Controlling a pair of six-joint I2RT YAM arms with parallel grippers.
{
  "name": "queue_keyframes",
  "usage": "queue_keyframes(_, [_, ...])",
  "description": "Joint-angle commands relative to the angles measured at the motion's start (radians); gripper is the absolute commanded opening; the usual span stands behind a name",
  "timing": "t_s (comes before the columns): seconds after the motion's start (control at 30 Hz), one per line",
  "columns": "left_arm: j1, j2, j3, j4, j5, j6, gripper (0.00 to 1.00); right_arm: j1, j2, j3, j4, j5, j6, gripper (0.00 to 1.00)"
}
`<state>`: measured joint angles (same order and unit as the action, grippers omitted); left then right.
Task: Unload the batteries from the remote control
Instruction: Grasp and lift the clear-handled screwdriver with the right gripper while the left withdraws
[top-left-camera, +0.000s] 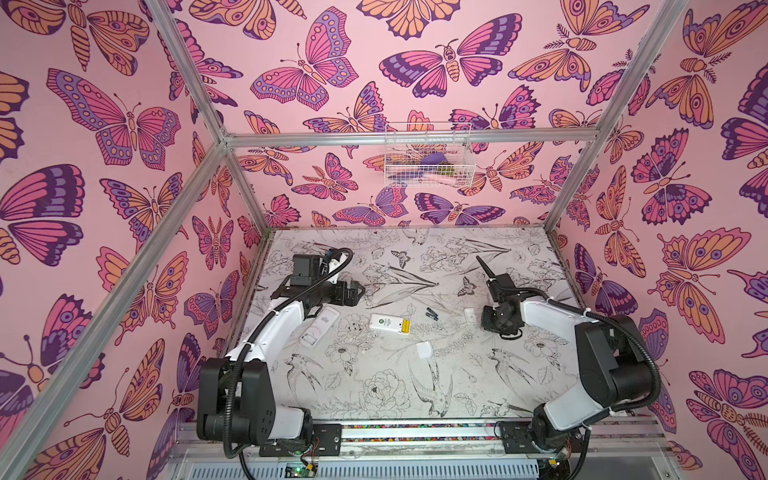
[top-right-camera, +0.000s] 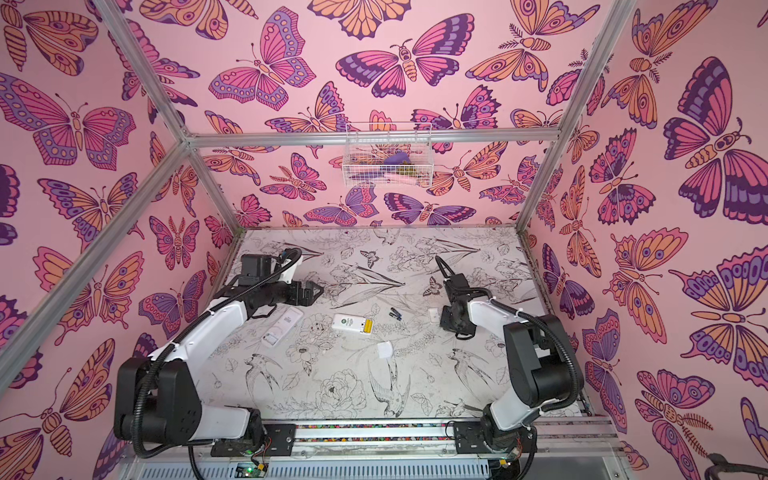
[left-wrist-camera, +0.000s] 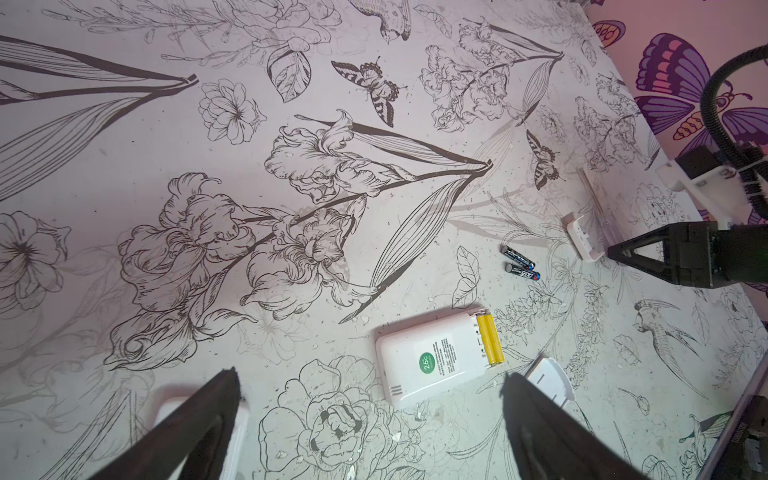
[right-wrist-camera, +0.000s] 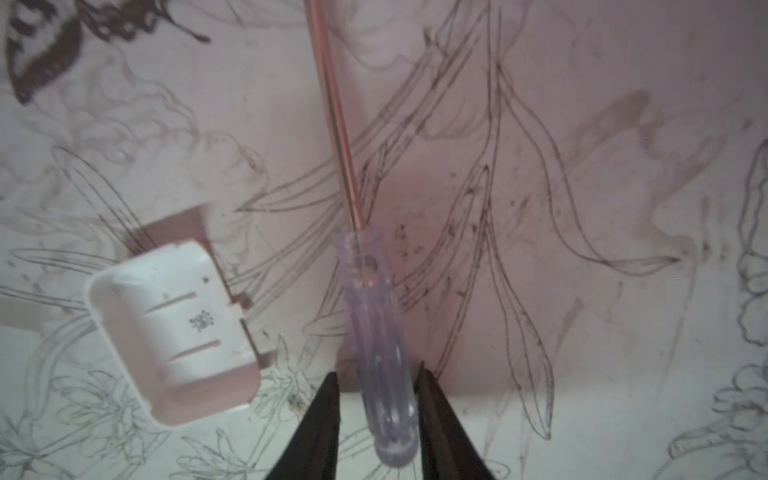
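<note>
Batteries (left-wrist-camera: 518, 257), the black pair, lie between remote (left-wrist-camera: 432, 361) and right tool (right-wrist-camera: 377, 370).

Pink walls (top-left-camera: 374, 62) printed with large butterflies and moths in orange, magenta and purple close in the space on three sides. Bare aluminium frame bars (top-left-camera: 407, 137) run along the corners and across the back wall. A white wire basket (top-left-camera: 399, 166) hangs from that crossbar, with purple and pink items inside. The table (top-left-camera: 374, 399) is pale, covered in black line drawings of flowers, birds and butterflies. Light is soft and even.
</note>
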<state>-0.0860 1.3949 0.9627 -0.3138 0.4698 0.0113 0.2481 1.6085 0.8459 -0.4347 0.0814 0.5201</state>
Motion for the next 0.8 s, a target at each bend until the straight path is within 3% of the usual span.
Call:
queue_keyframes(0.0, [0.015,-0.023,0.015,-0.018,-0.005,0.027,1.00,-0.015,0.041,0.010,0.022,-0.005,-0.007,0.30])
queue_keyframes(0.27, [0.023,-0.024,0.015,-0.018,0.011,0.039,1.00,-0.019,0.036,0.016,0.021,-0.012,-0.033,0.17])
queue_keyframes(0.43, [0.025,-0.027,0.037,-0.047,0.049,0.086,0.95,-0.017,-0.091,0.027,-0.011,-0.076,-0.103,0.12])
queue_keyframes(0.6, [0.026,-0.033,0.119,-0.144,0.120,0.186,0.93,0.011,-0.268,0.026,0.003,-0.257,-0.233,0.09])
queue_keyframes(0.77, [0.026,-0.027,0.225,-0.287,0.306,0.280,0.87,0.099,-0.380,0.022,0.076,-0.413,-0.355,0.07])
